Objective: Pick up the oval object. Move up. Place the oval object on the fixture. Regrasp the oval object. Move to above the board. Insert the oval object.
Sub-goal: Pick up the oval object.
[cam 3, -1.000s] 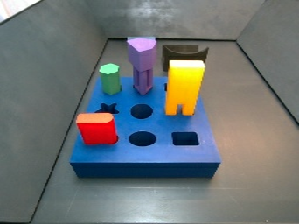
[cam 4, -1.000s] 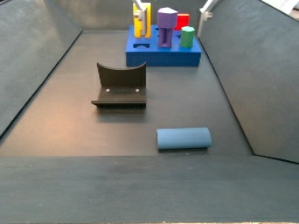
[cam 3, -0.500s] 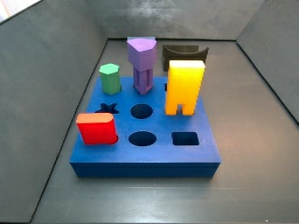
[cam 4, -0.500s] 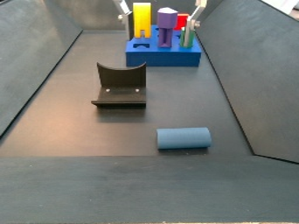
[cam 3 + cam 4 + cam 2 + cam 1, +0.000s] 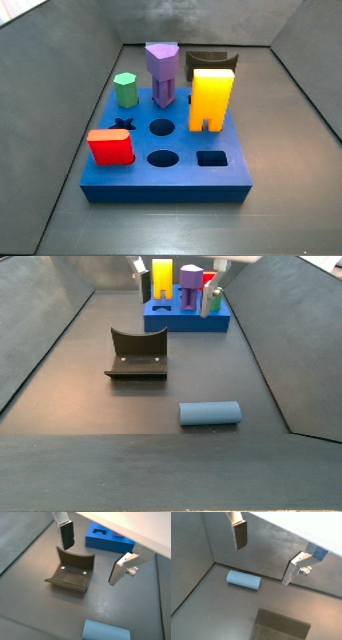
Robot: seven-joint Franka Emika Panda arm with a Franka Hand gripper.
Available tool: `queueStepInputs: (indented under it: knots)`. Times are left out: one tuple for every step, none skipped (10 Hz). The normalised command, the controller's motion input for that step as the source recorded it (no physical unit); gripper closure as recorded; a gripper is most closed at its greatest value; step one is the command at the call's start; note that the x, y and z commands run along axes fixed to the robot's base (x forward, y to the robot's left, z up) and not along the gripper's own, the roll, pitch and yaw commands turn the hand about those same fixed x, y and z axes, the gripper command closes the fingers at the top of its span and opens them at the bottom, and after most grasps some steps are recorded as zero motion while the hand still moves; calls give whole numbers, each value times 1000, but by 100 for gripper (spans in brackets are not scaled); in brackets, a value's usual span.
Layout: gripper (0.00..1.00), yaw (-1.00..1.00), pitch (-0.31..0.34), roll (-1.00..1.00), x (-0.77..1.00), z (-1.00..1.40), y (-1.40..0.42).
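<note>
No readable text or labels anywhere.

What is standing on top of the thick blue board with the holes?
On the thick blue board stand a purple column, green peg, yellow arch block and red block. Their bottoms are hidden in its holes. The open gripper hangs above the dark fixture.

The oval object (image 5: 210, 414) lies on its side on the floor, apart from the fixture (image 5: 136, 355), which stands between it and the board (image 5: 186, 318) behind. The gripper (image 5: 90, 559) hangs above the fixture, jaws wide apart, nothing between them.
</note>
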Motion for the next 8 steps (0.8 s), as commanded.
queueStepInputs:
  knots:
    - [0,-766,0,-294,0,-311,0]
    - [0,-554,-10,-346,-109,-386,77]
    - [0,-231,0,-390,-240,-423,423]
    - [0,51,-110,-394,-411,-400,797]
    - [0,120,-140,-376,-460,-414,743]
    - [0,-14,-6,-304,-420,-529,691]
    - [0,-403,0,-177,-286,-463,394]
    - [0,-729,0,-120,-191,-354,69]
